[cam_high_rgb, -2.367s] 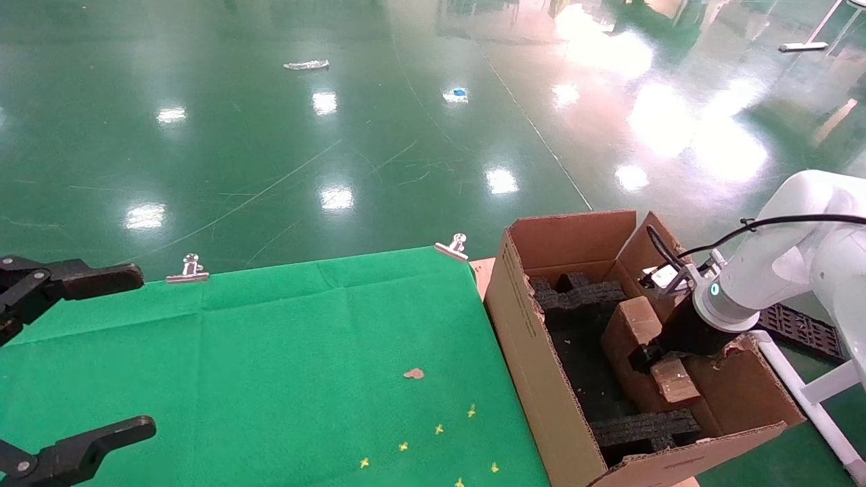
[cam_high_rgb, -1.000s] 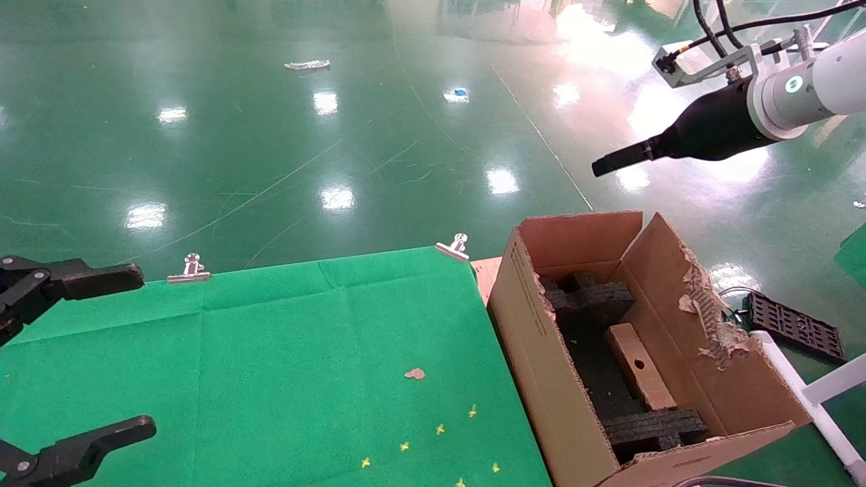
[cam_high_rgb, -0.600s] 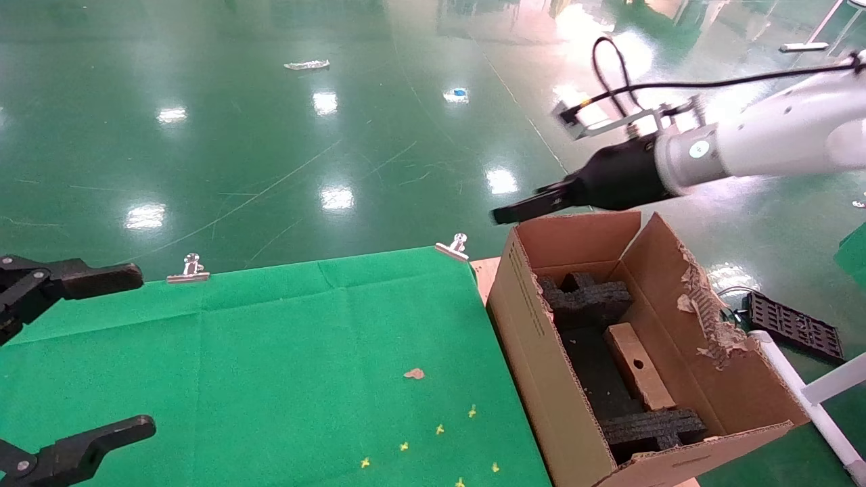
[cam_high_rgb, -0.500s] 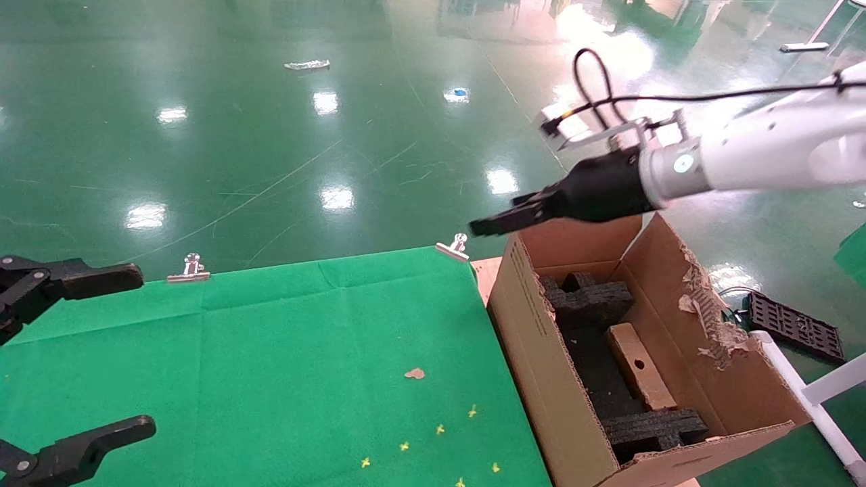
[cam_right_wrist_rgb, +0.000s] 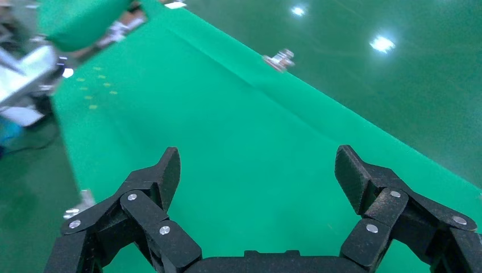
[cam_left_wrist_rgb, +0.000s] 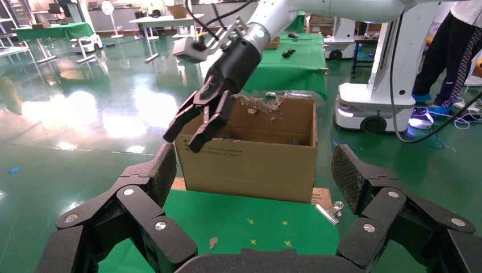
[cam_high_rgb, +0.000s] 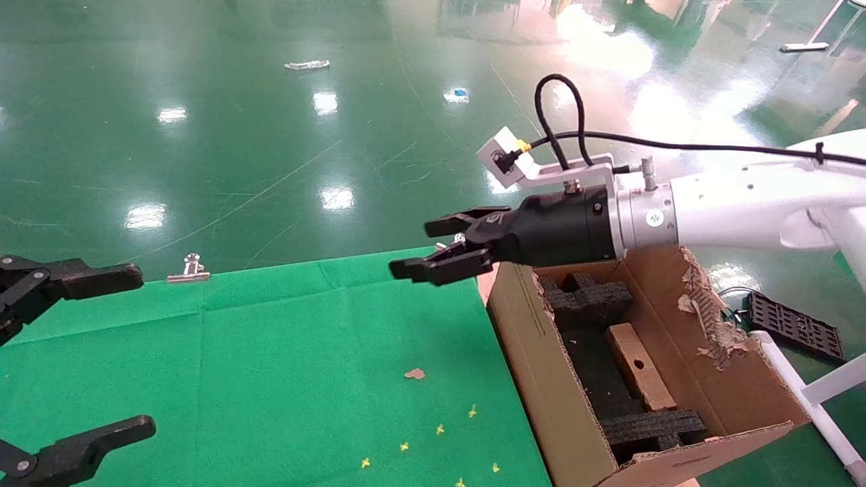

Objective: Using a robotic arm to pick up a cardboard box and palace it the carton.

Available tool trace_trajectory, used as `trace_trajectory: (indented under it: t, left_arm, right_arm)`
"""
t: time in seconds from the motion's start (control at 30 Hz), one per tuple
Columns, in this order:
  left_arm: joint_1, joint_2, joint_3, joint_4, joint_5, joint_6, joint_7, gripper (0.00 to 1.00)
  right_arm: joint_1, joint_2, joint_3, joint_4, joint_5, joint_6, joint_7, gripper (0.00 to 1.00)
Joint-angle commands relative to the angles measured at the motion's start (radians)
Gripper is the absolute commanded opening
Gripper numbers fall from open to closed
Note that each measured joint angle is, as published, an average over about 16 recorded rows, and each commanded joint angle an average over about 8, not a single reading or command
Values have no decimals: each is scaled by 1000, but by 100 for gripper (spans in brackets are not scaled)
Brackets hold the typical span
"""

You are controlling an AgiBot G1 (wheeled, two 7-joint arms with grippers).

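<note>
The small cardboard box (cam_high_rgb: pixel 639 365) with a round hole lies inside the carton (cam_high_rgb: pixel 534 379), between black foam inserts. The carton stands just right of the green table (cam_high_rgb: pixel 270 352). The white robotic arm (cam_high_rgb: pixel 731 210) reaches left over the carton's far end. My right gripper (cam_high_rgb: pixel 414 250) is open and empty, above the table's far right corner; the right wrist view (cam_right_wrist_rgb: pixel 258 165) shows only green cloth between its fingers. My left gripper (cam_high_rgb: pixel 145 350) is open and empty at the table's left edge. In the left wrist view (cam_left_wrist_rgb: pixel 254 170) it faces the carton (cam_left_wrist_rgb: pixel 250 165).
Two metal binder clips (cam_high_rgb: pixel 188 268) (cam_high_rgb: pixel 453 247) pin the cloth at the table's far edge. A cardboard scrap (cam_high_rgb: pixel 413 373) and small yellow marks (cam_high_rgb: pixel 438 429) lie on the cloth. A black tray (cam_high_rgb: pixel 795 325) and a white pipe frame (cam_high_rgb: pixel 812 399) are beyond the carton.
My right gripper let go of the cardboard box inside the carton, rose out, swung left over the table's corner and opened its fingers. The box now lies flat in the carton. The left arm has not moved.
</note>
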Motion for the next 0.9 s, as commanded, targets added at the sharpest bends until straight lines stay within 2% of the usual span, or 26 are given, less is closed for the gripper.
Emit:
trace_trajectory:
  t: [0.03,0.9]
  left_arm:
    - [0,0,0,0,0,0,0,100]
    - [0,-1,1,0,-1,-1,1,100]
  right_arm:
    - [-38,9,45,38,17,-11,-20,100]
    - [-511,120,606,516,233,-146,-274,100]
